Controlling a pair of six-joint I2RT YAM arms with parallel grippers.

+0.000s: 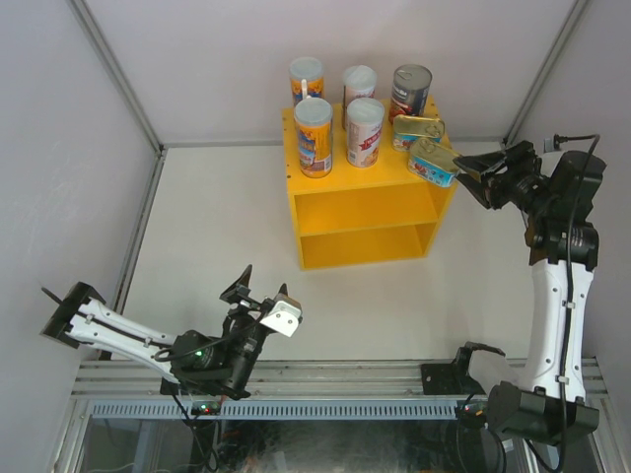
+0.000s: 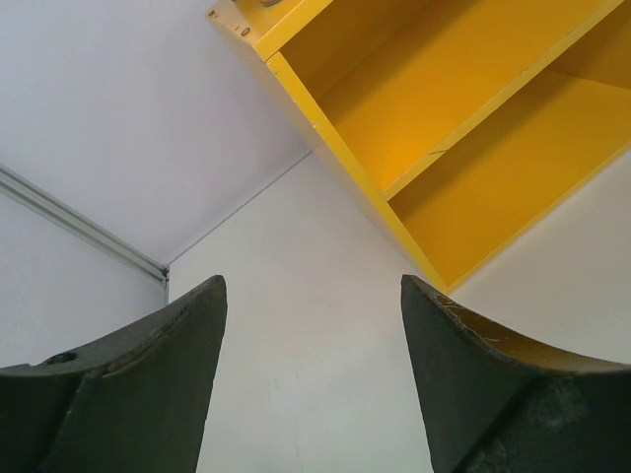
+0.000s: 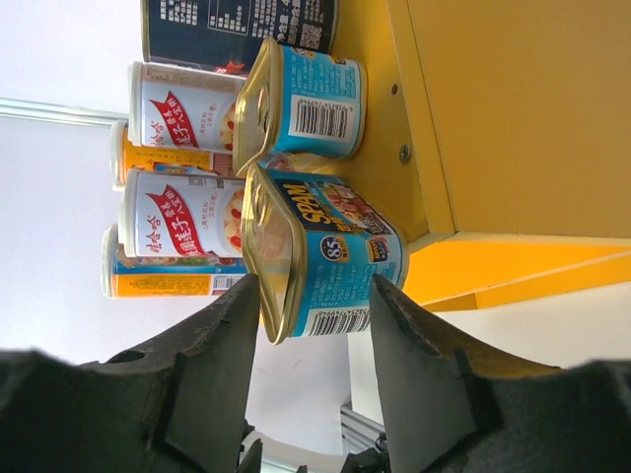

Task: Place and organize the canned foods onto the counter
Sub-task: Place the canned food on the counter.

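The yellow counter (image 1: 365,212) stands at the table's back. On its top stand two tall orange-blue tubes (image 1: 314,138), two white-pink cans (image 1: 365,133), a dark steel can (image 1: 411,94) and a flat blue tin (image 1: 418,128). A second flat blue tin (image 1: 431,161) lies at the front right corner, slightly over the edge. My right gripper (image 1: 465,169) is closing, with its jaws on either side of that tin's near end (image 3: 330,251). My left gripper (image 1: 258,288) is open and empty, high at the near left, facing the counter (image 2: 463,128).
White walls with metal corner posts close in the table on the left, back and right. A metal rail runs along the near edge by the arm bases. The counter's two open compartments (image 1: 367,246) hold nothing.
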